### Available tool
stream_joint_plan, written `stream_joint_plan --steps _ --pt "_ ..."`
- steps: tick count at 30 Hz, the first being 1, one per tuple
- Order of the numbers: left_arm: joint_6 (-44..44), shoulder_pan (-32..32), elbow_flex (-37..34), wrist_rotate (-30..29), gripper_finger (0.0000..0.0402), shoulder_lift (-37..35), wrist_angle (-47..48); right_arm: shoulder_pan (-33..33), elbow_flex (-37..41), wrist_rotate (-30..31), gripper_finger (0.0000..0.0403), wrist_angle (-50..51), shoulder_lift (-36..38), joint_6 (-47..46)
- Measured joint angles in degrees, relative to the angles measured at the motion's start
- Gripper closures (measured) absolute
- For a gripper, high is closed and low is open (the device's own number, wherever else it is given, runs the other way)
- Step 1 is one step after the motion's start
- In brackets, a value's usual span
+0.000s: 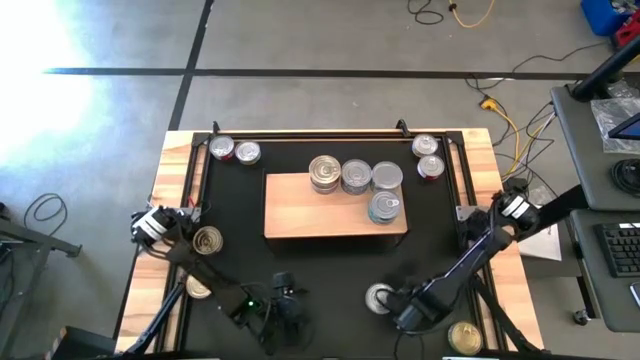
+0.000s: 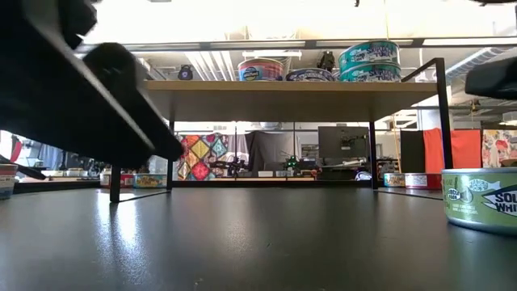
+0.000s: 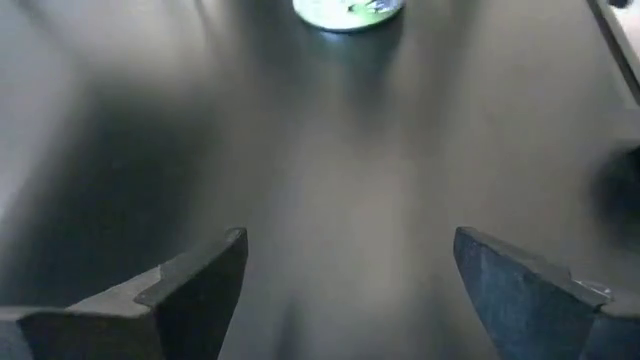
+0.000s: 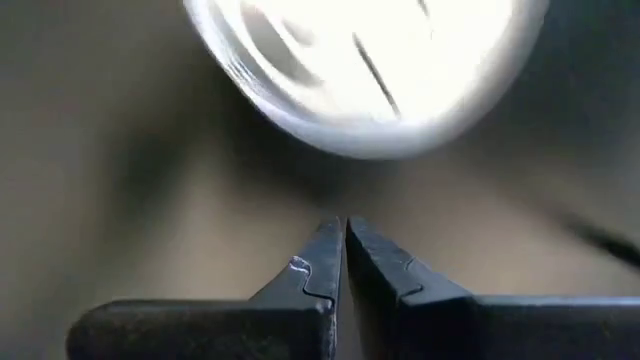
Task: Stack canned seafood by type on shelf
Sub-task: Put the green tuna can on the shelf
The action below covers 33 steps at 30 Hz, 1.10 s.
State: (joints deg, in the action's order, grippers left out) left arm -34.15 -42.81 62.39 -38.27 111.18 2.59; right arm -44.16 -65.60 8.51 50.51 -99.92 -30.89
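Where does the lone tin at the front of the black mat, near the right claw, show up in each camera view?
High view: the tin stands front and right of centre on the mat.
Low view: far right, green label.
Left wrist view: probably the lid at the frame's edge.
Right wrist view: bright lid just ahead of the shut right claw.
Shared landmark: the black mat.

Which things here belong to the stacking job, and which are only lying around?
For the job:
- tins on the shelf
- wooden shelf
- tin by the right claw
- loose tins at the mat's back corners

Lying about:
- yellow cable on the floor
- keyboard
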Motion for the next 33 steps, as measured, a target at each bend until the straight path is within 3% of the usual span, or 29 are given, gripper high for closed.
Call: stream_joint_plan --steps 8,13,18,23,33 --pt "19.1 4.6 -2.9 5.9 0.0063 0.0 -16.0 2.2 -0.7 5.1 0.0390 -9.7 -2.1 1.6" --pt "20.1 9.0 -3.0 13.6 0.0063 0.0 -16.1 3.1 -0.7 5.0 0.0390 -7.0 -3.0 1.0" --pt "20.2 10.7 -3.0 15.5 0.0060 0.0 -15.9 3.1 -0.7 5.0 0.0390 -3.4 -3.0 0.9" --pt "19.7 12.3 -3.0 19.2 0.0045 0.0 -15.8 3.6 -0.7 5.0 0.0390 -6.6 -3.5 2.8" --pt "25.2 12.9 -2.7 19.7 0.0019 3.2 -21.2 5.1 -0.9 5.0 0.0390 -10.3 -4.7 6.0"
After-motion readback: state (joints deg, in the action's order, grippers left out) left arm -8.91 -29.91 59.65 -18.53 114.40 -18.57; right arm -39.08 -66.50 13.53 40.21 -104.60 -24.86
